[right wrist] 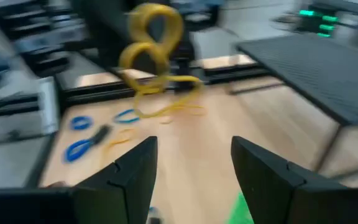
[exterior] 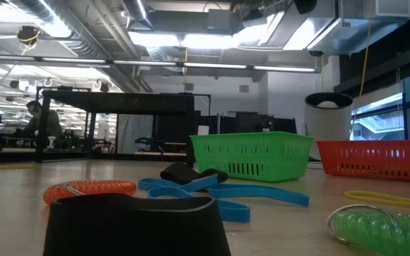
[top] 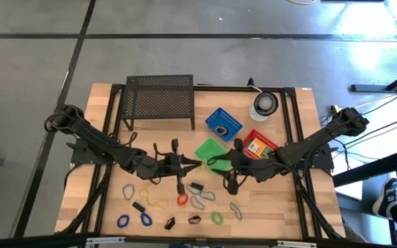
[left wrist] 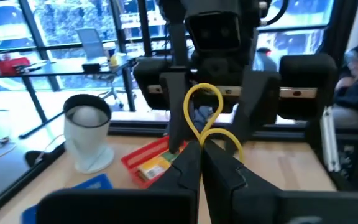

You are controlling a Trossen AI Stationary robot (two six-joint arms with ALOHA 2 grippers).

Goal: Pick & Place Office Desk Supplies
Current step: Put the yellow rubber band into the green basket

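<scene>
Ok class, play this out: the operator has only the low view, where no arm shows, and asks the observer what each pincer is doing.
Observer: The left pincer is shut on a yellow loop, held up off the table.
Operator: And the right one?
Observer: The right pincer is open and empty, pointing toward that loop.
Operator: Any basket I can't see?
Observer: A blue basket stands next to the green basket.

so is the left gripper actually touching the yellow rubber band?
Touching. In the left wrist view the left gripper is shut on the yellow rubber band, whose loop stands up out of the pinched fingertips, clear of the table.
</scene>
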